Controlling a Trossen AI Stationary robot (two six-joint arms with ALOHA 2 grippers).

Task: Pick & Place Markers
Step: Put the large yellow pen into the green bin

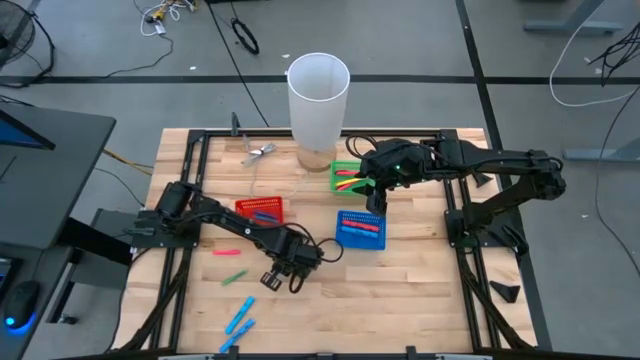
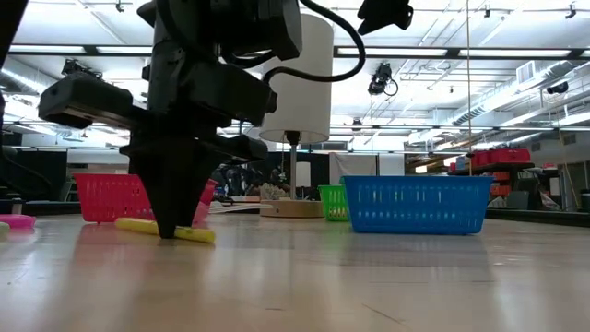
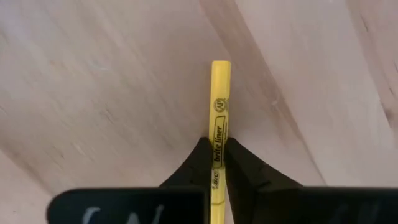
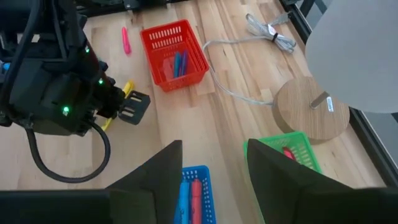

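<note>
A yellow marker (image 3: 220, 106) lies flat on the wooden table (image 1: 400, 290), and my left gripper (image 3: 214, 142) stands over it, pointing straight down and shut on it. In the low view the yellow marker (image 2: 195, 234) sticks out on both sides of my left gripper (image 2: 170, 229). Loose on the table near it are a pink marker (image 1: 225, 251), a green marker (image 1: 235, 276) and light blue markers (image 1: 240, 316). My right gripper (image 4: 211, 174) hangs open and high between the green basket (image 1: 347, 177) and the blue basket (image 1: 360, 230), touching nothing. My left gripper pinches the yellow marker about its middle (image 3: 217, 157) between its two fingers, one on each long side. The fingers (image 2: 166, 207) come from above, pointing down. The marker lies level on the table, both ends free.
A red basket (image 1: 262, 210) holding markers stands just beyond the left arm; the blue and green baskets also hold markers. A tall white cylinder (image 1: 318, 95) on a wooden base stands at the far middle, with a loose cable (image 1: 258, 152) beside it.
</note>
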